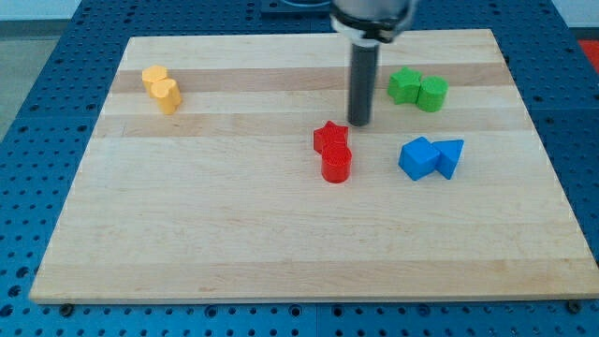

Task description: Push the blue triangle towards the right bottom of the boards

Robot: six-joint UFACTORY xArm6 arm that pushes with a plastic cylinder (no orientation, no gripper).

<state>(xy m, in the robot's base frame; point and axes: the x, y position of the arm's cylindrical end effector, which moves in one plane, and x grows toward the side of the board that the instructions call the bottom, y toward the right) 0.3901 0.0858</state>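
The blue triangle lies on the wooden board at the view's right, touching a blue cube on its left. My tip stands at the board's upper middle, up and to the left of the blue blocks, well apart from them. It is just up and to the right of a red star.
A red cylinder touches the red star from below. Two green blocks sit at the upper right. Two yellow blocks sit at the upper left. The board's right edge is near the blue triangle.
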